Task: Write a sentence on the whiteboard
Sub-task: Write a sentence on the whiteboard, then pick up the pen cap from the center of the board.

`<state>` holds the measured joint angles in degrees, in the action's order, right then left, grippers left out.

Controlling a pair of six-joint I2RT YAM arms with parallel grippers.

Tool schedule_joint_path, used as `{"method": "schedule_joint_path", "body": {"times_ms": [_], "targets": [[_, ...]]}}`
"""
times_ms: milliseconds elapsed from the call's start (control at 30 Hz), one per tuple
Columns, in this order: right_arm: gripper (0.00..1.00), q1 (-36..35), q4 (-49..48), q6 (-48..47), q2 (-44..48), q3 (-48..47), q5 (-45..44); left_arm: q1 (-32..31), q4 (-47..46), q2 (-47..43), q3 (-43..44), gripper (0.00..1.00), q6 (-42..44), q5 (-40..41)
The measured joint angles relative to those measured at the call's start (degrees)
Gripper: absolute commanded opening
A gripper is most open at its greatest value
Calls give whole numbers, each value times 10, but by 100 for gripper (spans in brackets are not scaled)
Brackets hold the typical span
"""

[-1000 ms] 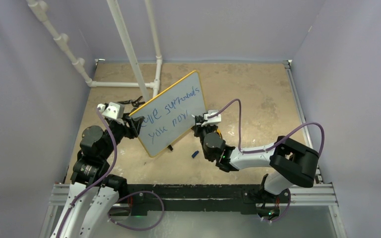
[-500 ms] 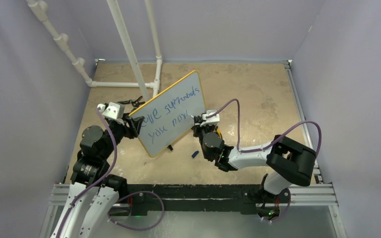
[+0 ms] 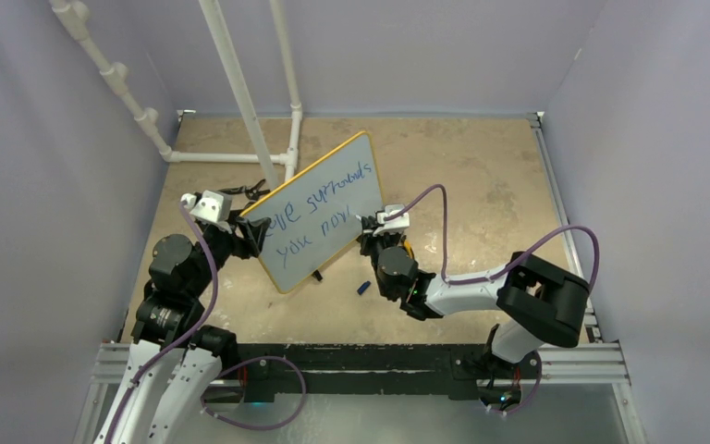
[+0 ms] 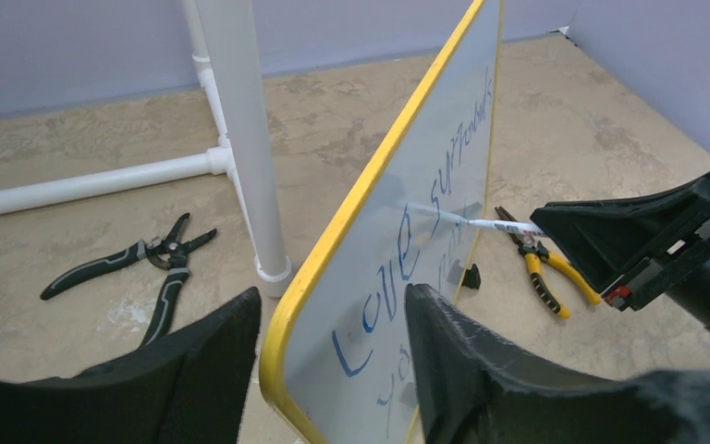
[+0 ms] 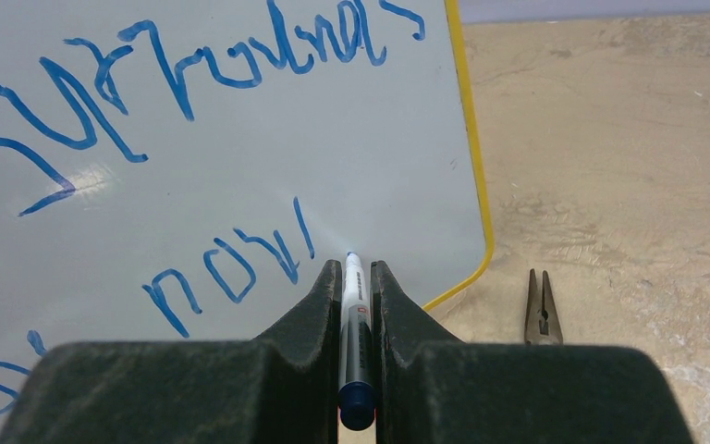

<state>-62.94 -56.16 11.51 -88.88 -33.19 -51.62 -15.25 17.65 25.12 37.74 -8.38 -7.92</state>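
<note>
The whiteboard [image 3: 296, 268] stands tilted on the table, yellow-framed, and bears the sentence [image 3: 319, 199] in blue: "love surrounds" over "you now". My left gripper [image 3: 248, 229] straddles the board's near left corner [image 4: 287, 314], one finger behind it and one finger [image 4: 444, 342] on its face, open around it. My right gripper [image 3: 367, 225] is shut on a blue-capped marker [image 5: 355, 314]. The marker tip [image 5: 351, 256] is at the board's face just right of the word "now" [image 5: 231, 268]. In the left wrist view the marker [image 4: 481, 222] reaches the board from the right.
Black-handled pliers [image 4: 148, 264] lie behind the board beside a white pipe frame [image 4: 245, 139]. Yellow-handled pliers [image 4: 541, 268] lie under my right wrist, their nose [image 5: 543, 310] showing past the board's corner. A small blue cap [image 3: 363, 288] lies on the table. Walls enclose the table.
My right arm's elbow has shifted slightly left. The board, the marker tip and my left gripper stay where they were.
</note>
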Motion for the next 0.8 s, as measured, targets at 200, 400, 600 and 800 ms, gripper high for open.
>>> {"method": "schedule_joint_path", "body": {"times_ms": [200, 400, 600, 800], "targets": [[0, 0, 44, 9, 57, 10, -1, 0, 2, -4, 0, 78, 0, 13], [0, 0, 160, 34, 214, 30, 10, 0, 40, 4, 52, 79, 5, 63], [0, 4, 316, 41, 306, 24, 63, 0, 64, 61, 187, 75, 17, 88], [0, 31, 456, 41, 320, -24, 124, 0, 53, 154, 267, 69, 1, 32]]}}
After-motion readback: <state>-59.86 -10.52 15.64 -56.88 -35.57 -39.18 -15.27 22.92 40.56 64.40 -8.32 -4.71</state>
